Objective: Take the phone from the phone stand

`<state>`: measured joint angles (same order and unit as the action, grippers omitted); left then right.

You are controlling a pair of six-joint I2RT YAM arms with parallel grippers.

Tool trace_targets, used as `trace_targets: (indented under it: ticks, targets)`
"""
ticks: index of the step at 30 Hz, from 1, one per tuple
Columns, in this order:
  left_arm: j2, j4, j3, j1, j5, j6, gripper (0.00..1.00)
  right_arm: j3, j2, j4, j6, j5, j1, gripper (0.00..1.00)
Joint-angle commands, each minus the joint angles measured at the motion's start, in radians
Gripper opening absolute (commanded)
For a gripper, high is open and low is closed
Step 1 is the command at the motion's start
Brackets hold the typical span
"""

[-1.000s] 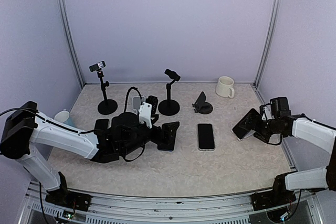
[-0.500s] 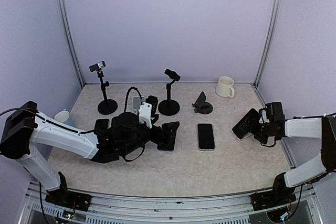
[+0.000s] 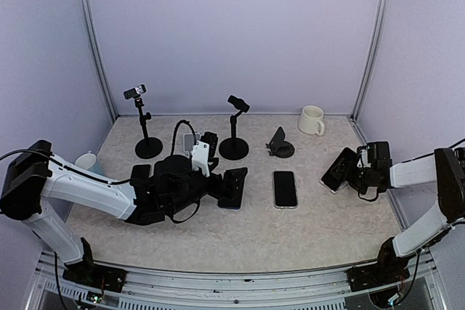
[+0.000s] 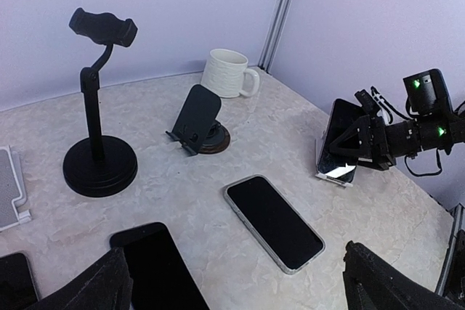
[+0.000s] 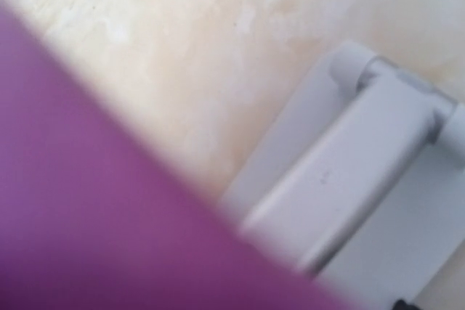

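Since a second ago the right arm (image 3: 418, 172) is angling its elbow outward; the right jaws are straddling the phone (image 4: 338, 138) on the white stand (image 4: 333, 173) near the right edge of the bench (image 3: 320, 230) — whether they are pinching it, I cannot tell. The left jaws are hanging spread — open bench between.

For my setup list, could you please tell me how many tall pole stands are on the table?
2. The left pole stand is at the back left; the middle pole stand is at the back centre. The left arm may hide another.
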<state>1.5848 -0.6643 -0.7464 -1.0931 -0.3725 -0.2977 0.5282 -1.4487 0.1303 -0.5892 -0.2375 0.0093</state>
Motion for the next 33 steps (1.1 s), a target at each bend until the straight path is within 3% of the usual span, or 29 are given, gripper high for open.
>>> trace_targets:
  ticks: [1,15,28,33]
  targets:
    - [-0.012,-0.012,0.010,0.010,-0.003,0.015,0.99,-0.022,-0.071,0.013,0.001,-0.084,-0.011,0.92]
    - [-0.010,-0.005,0.007,0.016,0.001,0.015,0.99,0.115,-0.241,0.095,0.047,-0.172,-0.012,0.81]
    - [-0.011,0.002,0.005,0.025,0.009,0.018,0.99,0.285,-0.378,0.045,0.165,-0.186,-0.022,0.79]
    - [-0.014,0.005,0.010,0.028,0.013,0.019,0.99,0.262,-0.364,0.073,0.181,-0.227,-0.069,0.82]
